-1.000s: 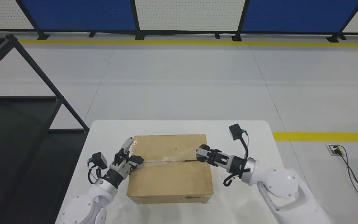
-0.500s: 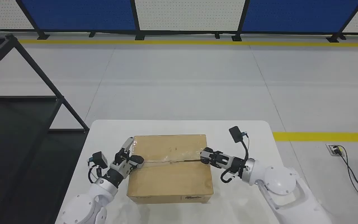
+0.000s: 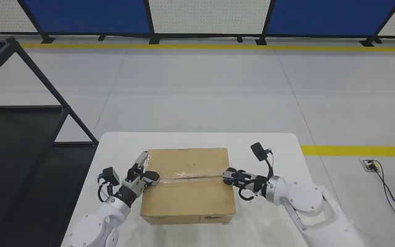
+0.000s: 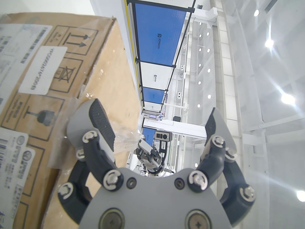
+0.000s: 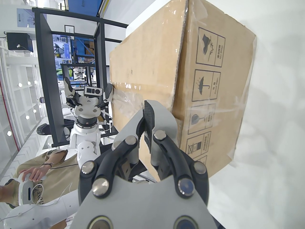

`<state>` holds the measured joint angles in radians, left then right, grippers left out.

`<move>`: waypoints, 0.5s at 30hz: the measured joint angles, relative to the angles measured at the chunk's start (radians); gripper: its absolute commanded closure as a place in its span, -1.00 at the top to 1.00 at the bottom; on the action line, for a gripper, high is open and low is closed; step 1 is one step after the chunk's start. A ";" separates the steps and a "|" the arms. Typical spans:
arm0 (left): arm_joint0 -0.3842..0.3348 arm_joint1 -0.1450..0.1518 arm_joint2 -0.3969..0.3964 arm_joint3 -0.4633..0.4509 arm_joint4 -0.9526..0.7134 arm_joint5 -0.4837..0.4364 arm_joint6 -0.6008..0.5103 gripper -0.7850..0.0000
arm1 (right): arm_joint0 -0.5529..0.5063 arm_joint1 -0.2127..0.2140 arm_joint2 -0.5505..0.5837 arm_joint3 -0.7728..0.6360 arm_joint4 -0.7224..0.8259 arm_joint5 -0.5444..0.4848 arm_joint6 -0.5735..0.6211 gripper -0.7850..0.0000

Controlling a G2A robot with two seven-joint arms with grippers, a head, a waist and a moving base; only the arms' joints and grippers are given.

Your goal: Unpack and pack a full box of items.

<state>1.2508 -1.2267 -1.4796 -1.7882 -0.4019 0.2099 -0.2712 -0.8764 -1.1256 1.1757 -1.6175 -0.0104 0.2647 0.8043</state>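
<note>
Right wrist view: right fingers (image 5: 164, 120) pressed together, probably pinching the tape (image 5: 127, 97) end at the box (image 5: 152, 55) edge. Left fingers (image 4: 101, 117) spread wide, one against the box's opposite end. Box sits low-centre in top view, on the surface (image 3: 265, 148). Uneven pulling could tear the tape or drag the box.

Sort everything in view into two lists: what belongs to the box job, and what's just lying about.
Job: cardboard box; clear tape along its top seam; left claw, open, at one seam end; right claw, shut, at the other.

Not the job: white table; black frame beside it; blue wall panels.
</note>
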 measured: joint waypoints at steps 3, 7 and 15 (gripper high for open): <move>0.000 0.000 0.000 0.000 0.000 0.000 0.001 1.00 | 0.005 -0.001 -0.006 0.001 -0.003 0.022 0.001 -0.59; 0.001 0.000 0.000 -0.001 0.002 0.001 0.002 1.00 | 0.008 -0.001 -0.009 0.001 -0.004 0.031 0.000 0.38; 0.002 0.000 -0.001 -0.001 0.000 0.000 -0.001 1.00 | -0.008 0.001 0.002 -0.027 -0.004 0.029 -0.014 0.66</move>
<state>1.2528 -1.2267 -1.4809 -1.7890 -0.4019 0.2094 -0.2722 -0.8841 -1.1244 1.1782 -1.6446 -0.0140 0.2940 0.7899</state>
